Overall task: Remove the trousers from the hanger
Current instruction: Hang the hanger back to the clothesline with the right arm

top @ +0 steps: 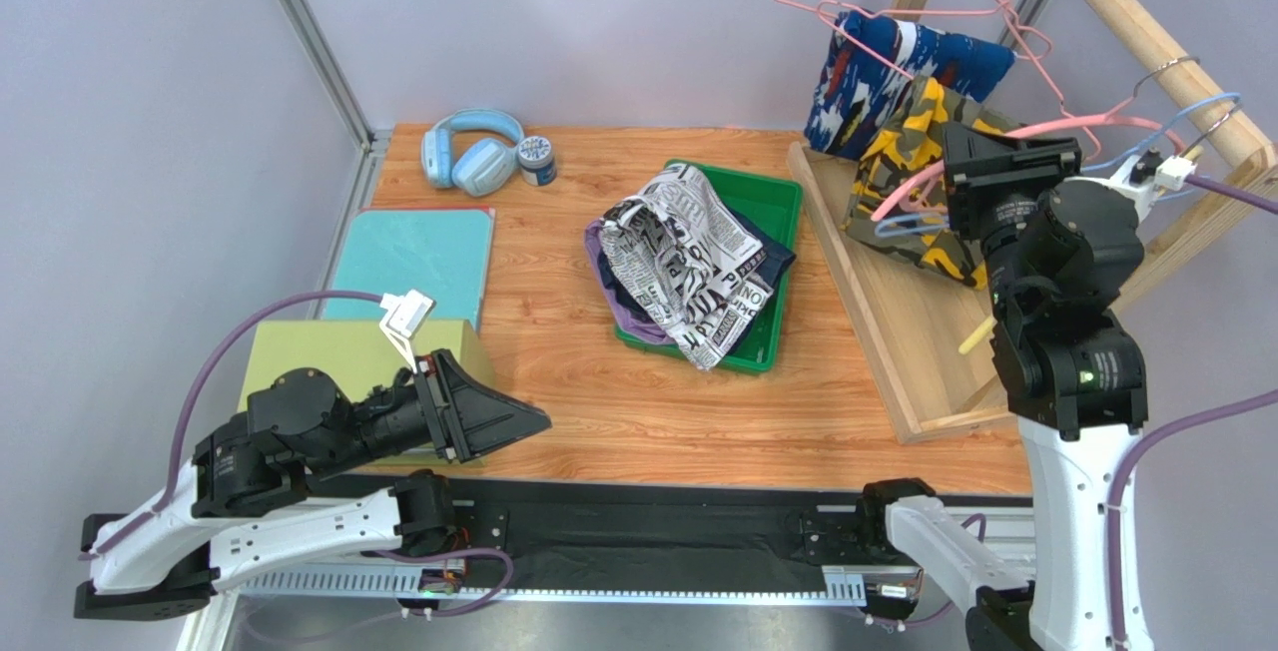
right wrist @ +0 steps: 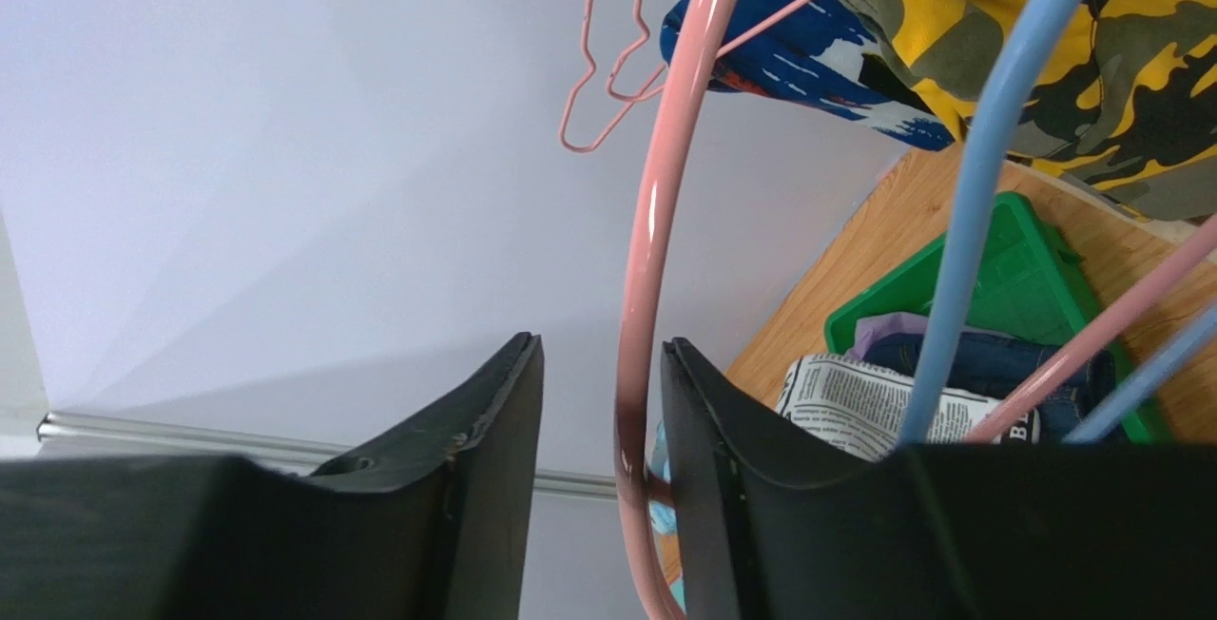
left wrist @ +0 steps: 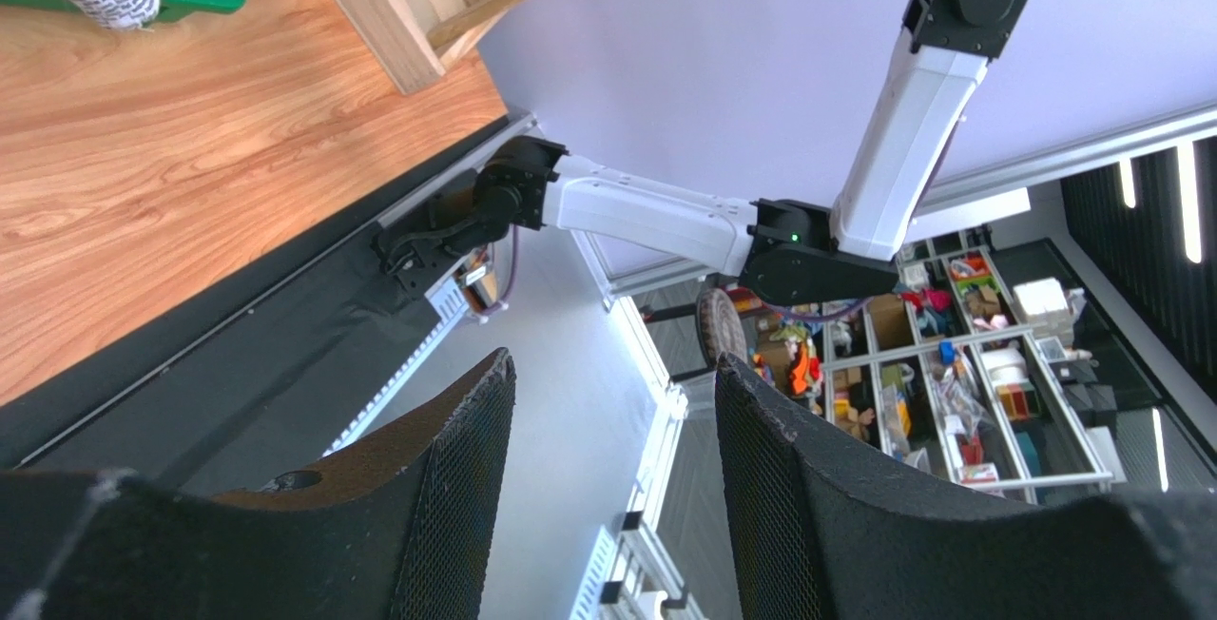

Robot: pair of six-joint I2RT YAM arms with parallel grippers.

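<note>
Two of the five trousers are up at the rack in the upper right of the top view; three lie in the tray at centre.

At lower left the left gripper [top: 510,415] hovers at the near table edge. Its jaws are spread wide with nothing between them. Behind it lie an olive pad [top: 338,344] and a teal folder [top: 413,262]. Further up are blue headphones [top: 470,151] with a small jar [top: 537,160] just beside them.

At centre the green tray [top: 776,202] holds a heap. The newsprint pair [top: 690,254] lies on top, the purple pair [top: 599,254] peeks out at its left edge, and the denim pair [top: 774,254] shows at its right.

On the right stands the wooden rack [top: 900,337]. The print pair [top: 885,75] hangs highest, with the camouflage pair [top: 908,179] just below it.

In the right wrist view the right gripper [right wrist: 600,356] has its jaws parted around the wire of a pink hanger [right wrist: 650,221]. The wire runs close to the right-hand finger with a clear gap on the other side, so it is released, not clamped. A blue hanger [right wrist: 986,178] passes just right of the fingers.
</note>
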